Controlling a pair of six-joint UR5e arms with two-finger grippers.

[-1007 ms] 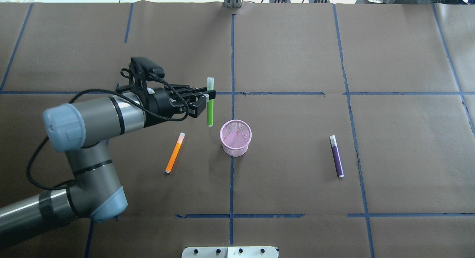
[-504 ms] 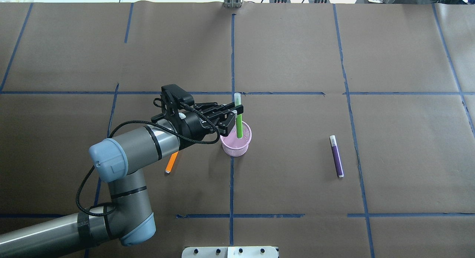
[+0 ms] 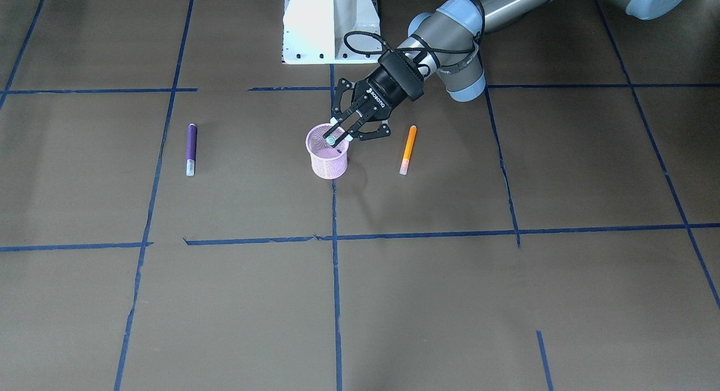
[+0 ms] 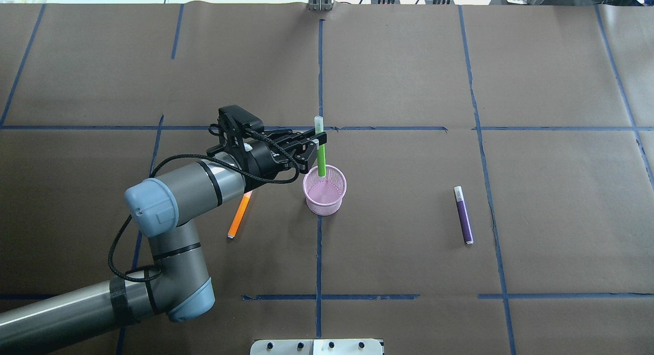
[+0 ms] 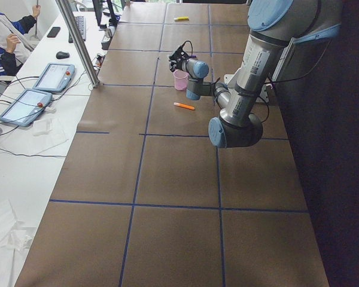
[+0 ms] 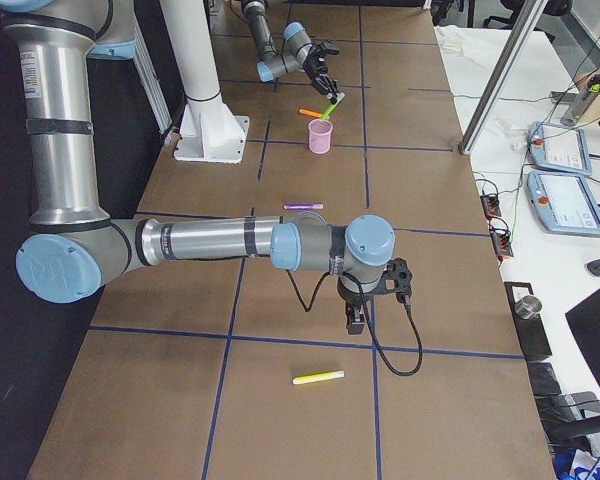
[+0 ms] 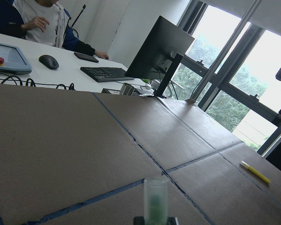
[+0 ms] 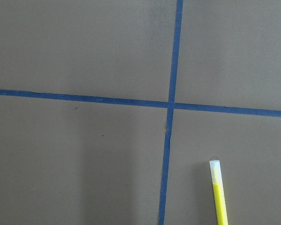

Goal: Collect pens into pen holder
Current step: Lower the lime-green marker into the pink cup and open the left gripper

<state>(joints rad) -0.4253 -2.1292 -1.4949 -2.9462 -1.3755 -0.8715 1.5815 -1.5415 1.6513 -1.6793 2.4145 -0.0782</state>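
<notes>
The left gripper [image 4: 318,140] is clamped on the green pen [image 4: 321,161] just under its pale cap, holding it nearly upright with the coloured end aimed down at the pink mesh pen holder [image 4: 323,206]. Gripping that high leaves most of the barrel free below the fingers, which I judge lets the pen enter the narrow mouth without the fingers meeting the rim. The holder stands upright on the paper-covered table [image 4: 409,253] beside a crossing of blue tape lines. It sits between the orange pen [image 4: 235,225] and the purple pen [image 4: 464,217], both lying flat and well apart from it. A yellow pen [image 8: 218,197] lies flat far off, near the right arm. I cannot tell whether the green tip has crossed the rim: from overhead it overlaps the far edge of the cup, and in the right-side view it is too small to judge. The front view shows that pen almost end-on, little more than its cap. The left wrist camera catches only the cap at its lower edge, with the cup out of frame. The left forearm hides the orange pen's upper end in the overhead view. The right gripper [image 6: 356,320] appears only in a side view, so I cannot tell whether its jaws are apart or together.
</notes>
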